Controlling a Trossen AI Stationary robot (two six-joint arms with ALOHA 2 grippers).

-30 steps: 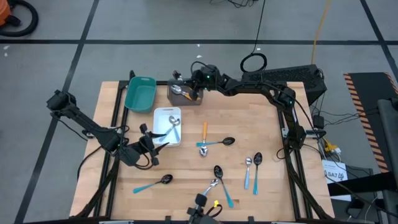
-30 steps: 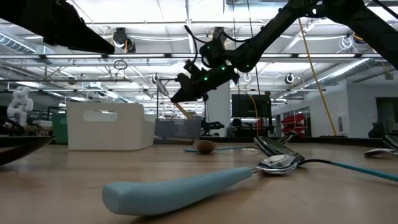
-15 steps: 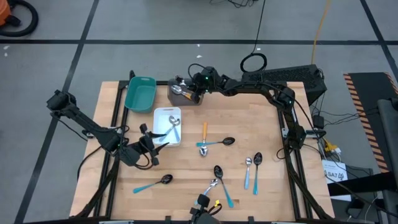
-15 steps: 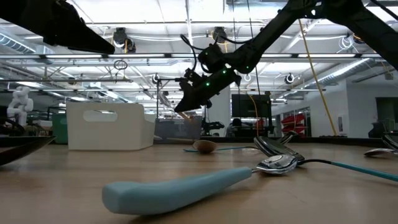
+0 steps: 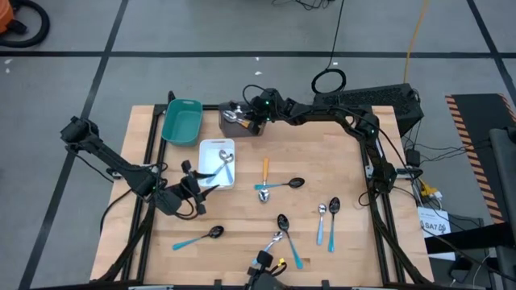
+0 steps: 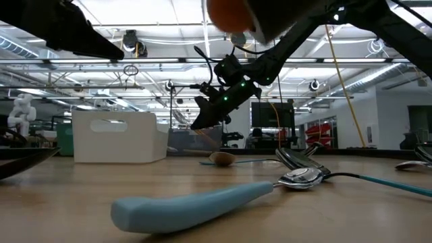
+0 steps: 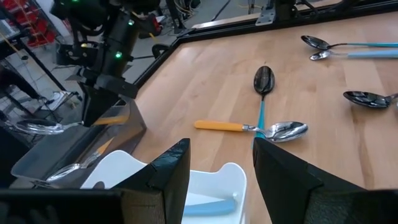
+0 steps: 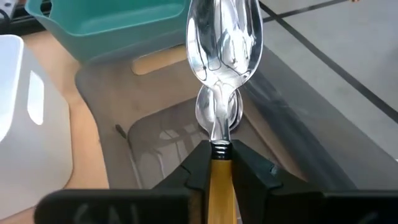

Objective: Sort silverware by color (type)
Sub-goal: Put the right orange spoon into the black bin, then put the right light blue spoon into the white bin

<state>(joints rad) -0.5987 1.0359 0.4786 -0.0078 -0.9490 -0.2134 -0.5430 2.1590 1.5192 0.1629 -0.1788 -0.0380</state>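
The right gripper (image 5: 251, 118) hangs over the grey tray (image 5: 239, 119) near the far edge of the table (image 5: 347, 161). Its fingers are pinched tight on an orange-handled spoon (image 8: 222, 56), whose shiny bowl points out in front of the fingers, above the tray. One more silver spoon (image 8: 217, 111) lies in the grey tray under it.

The left gripper (image 5: 196, 187) waits near the left edge of the table, just beside the white tray (image 5: 208, 147). Its two fingers (image 7: 165, 180) are spread apart and hold nothing. Two blue-handled spoons lie in the white tray. The teal tray (image 5: 182, 119) sits at the far left corner, next to the grey one.

More spoons lie on the bare wood. An orange spoon (image 5: 264, 172) lies near the middle, touching a blue spoon with a black bowl (image 5: 284, 184). Two blue spoons (image 5: 326, 219) lie side by side toward the right edge. One blue spoon (image 5: 198, 237) lies alone near the front left corner. Two more spoons (image 5: 282, 238) cross each other by the front edge.
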